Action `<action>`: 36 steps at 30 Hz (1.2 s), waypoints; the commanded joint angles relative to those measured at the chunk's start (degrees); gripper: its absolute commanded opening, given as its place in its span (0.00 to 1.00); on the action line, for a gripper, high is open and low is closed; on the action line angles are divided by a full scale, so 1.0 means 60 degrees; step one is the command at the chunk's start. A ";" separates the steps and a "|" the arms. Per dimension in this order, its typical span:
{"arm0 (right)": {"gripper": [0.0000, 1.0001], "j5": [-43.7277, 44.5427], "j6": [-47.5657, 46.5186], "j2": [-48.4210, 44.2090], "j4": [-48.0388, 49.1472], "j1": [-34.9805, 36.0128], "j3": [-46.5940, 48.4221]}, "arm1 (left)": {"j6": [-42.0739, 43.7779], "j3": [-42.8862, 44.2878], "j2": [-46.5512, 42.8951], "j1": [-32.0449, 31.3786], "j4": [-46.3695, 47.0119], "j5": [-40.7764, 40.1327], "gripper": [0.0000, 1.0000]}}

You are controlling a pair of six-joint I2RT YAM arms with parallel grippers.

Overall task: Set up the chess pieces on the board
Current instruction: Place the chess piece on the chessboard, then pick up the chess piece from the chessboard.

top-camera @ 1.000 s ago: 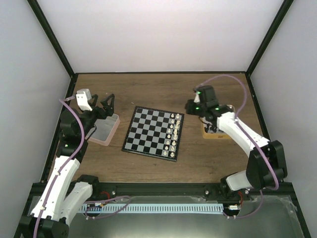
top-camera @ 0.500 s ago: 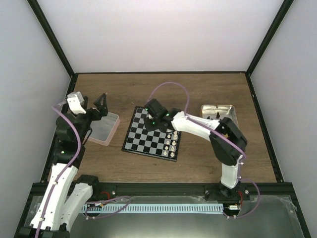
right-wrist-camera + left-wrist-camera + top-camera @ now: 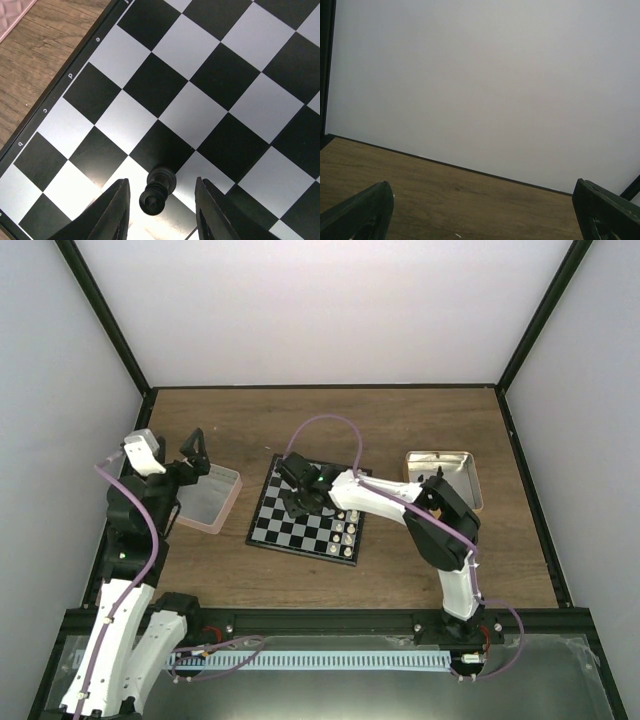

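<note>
1 black piece (image 3: 157, 192) on board (image 3: 200, 75), R tool (image 3: 161, 182) spread round it, L tool (image 3: 482, 187) spread

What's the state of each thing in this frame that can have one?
Black piece: upright on the board, ungripped.
Right gripper: open, straddling that piece.
Left gripper: open, raised, holding nothing.
White pieces: upright along the board's right edge.
Box: lidless.
Tray: open-topped.

You're looking at a robot lab cell: plain white panels (image 3: 320, 310) in a black frame (image 3: 105, 315) close off a wood-grain table (image 3: 300, 575), and the left arm (image 3: 115, 615) and right arm (image 3: 385, 495) are bolted at its near edge.
</note>
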 commanded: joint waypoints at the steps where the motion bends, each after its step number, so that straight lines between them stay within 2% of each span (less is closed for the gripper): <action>1: 0.37 0.0159 0.0255 0.0055 -0.0110 0.0003 0.0562 | 0.0071 0.0137 -0.0121 0.0070 -0.0088 -0.0183 1.00; 16: 0.35 -0.0239 0.0364 0.0508 -0.0521 0.0008 0.0829 | 0.0049 0.0114 -0.0128 0.0071 -0.0122 -0.0193 1.00; 20: 0.29 -0.0330 0.0296 0.0669 -0.0569 0.0005 0.0830 | 0.0057 0.0113 -0.0121 0.0072 -0.0107 -0.0193 1.00; 26: 0.14 -0.0219 0.0246 0.0742 -0.0264 0.0022 0.0912 | 0.0057 0.0108 -0.0103 0.0072 -0.0122 -0.0223 1.00; 36: 0.09 -0.0117 -0.0011 0.1139 0.0345 0.0080 0.1562 | 0.0071 0.0117 -0.0062 0.0072 -0.0136 -0.0310 1.00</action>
